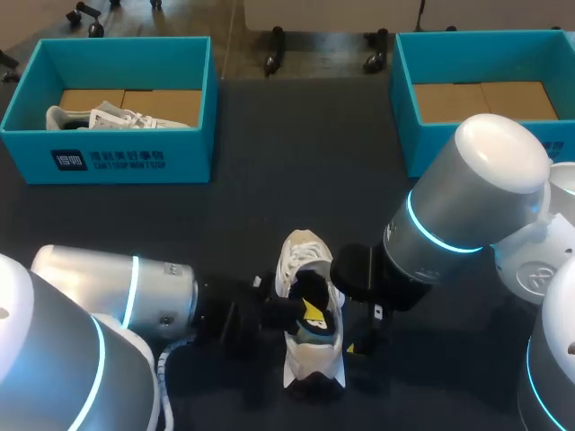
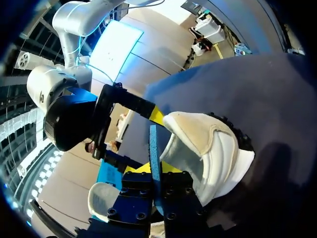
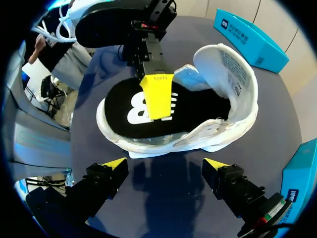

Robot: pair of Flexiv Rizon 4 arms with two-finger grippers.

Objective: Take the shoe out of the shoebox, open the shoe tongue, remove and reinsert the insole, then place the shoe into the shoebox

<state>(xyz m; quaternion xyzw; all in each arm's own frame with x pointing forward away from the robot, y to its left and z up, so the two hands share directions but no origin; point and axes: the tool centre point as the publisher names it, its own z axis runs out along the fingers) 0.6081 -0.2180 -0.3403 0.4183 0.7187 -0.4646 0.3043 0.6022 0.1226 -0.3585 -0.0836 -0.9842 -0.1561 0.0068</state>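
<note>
Sneaker point(image 1: 310, 314) lies on the desk point(image 1: 269, 215), just ahead of your R jaws, which are wide open w/ nothing in them. L jaws sit in its opening, over the black insole point(image 3: 124, 111); they seem to grip it. Tongue point(image 3: 230, 62) looks folded back, so prob. insole step. Next: brace sneaker w/ R jaws, then pinch insole edge firmly.

White logo and a line of characters: front wall of the teal cardboard shoebox point(image 1: 108, 160) holding a shoe. White letter logo: top face of the black insole point(image 3: 136, 110). Fine printed lines, too small to read: inner face of the white shoe tongue point(image 3: 233, 64).
</note>
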